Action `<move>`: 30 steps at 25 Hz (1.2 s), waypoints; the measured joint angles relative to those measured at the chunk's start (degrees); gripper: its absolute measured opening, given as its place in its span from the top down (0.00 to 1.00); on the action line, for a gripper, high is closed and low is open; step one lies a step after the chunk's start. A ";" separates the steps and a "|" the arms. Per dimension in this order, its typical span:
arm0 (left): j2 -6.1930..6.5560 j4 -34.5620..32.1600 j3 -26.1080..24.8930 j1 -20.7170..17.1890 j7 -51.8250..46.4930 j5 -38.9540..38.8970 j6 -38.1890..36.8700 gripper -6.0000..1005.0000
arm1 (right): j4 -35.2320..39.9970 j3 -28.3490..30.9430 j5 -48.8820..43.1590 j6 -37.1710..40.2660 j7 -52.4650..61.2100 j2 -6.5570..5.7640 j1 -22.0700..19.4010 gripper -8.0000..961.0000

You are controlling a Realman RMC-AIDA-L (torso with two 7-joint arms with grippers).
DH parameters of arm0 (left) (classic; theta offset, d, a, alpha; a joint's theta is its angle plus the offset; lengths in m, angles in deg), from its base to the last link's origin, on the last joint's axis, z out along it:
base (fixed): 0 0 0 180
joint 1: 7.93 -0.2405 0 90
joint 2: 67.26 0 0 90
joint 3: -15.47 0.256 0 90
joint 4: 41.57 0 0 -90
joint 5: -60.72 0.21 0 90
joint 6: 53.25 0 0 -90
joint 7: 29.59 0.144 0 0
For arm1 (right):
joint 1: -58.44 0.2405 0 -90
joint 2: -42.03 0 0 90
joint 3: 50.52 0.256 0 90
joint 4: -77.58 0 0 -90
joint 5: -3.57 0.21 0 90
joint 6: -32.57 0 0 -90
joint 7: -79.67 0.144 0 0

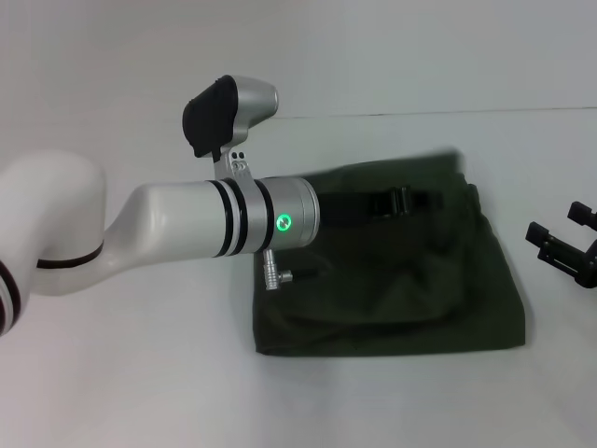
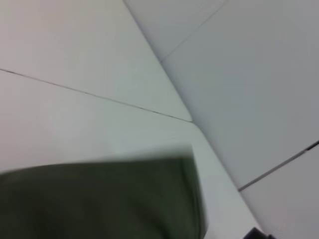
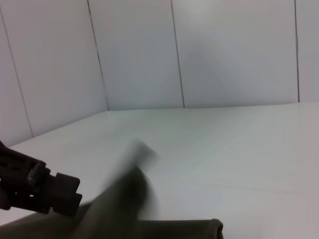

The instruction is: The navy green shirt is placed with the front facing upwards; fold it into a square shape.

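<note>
The navy green shirt lies folded into a rough rectangle right of the table's middle, plain green side up. Its far right corner is blurred, as if in motion. My left arm reaches across the shirt's left part, and the left gripper sits low over the far half of the cloth. The right wrist view shows that left gripper beside a blurred strip of green fabric. My right gripper hovers open just off the shirt's right edge, holding nothing. The left wrist view shows the shirt's edge.
The white table extends on all sides of the shirt. Its far edge meets white panelled walls. My left arm's silver forearm hides the shirt's left edge.
</note>
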 joint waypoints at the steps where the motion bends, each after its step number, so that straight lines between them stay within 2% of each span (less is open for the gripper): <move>1: 0.00 -0.01 0.00 -0.10 0.38 -0.64 -0.16 0.72 | 0.01 -0.01 0.00 -0.12 -0.01 -0.02 0.05 0.14; 7: 0.00 -0.25 -0.42 -0.34 4.00 -3.85 -2.20 0.46 | 0.05 -0.14 0.00 -0.49 0.01 -0.09 0.18 0.14; 12: 0.20 -0.53 -2.26 -0.90 5.97 -3.87 -3.81 0.35 | 0.84 -0.27 0.05 1.27 0.03 -0.08 0.21 0.14; 18: 0.50 -1.44 -10.29 -5.10 14.54 -3.90 -10.68 0.23 | 4.04 -5.10 -0.33 3.86 2.85 0.02 1.19 0.14; 21: 0.58 -2.49 -15.06 -8.06 20.44 -3.62 -15.07 0.11 | 6.29 -9.21 -0.36 4.55 4.38 0.24 2.15 0.14; 23: 0.75 -2.88 -18.87 -10.17 24.35 -3.33 -18.40 0.11 | 7.61 -11.51 -0.36 5.06 6.09 0.30 3.05 0.14; 30: 0.81 -3.10 -23.27 -12.50 25.66 -2.00 -20.09 0.11 | 12.82 -21.71 -0.37 4.51 13.79 0.44 7.41 0.14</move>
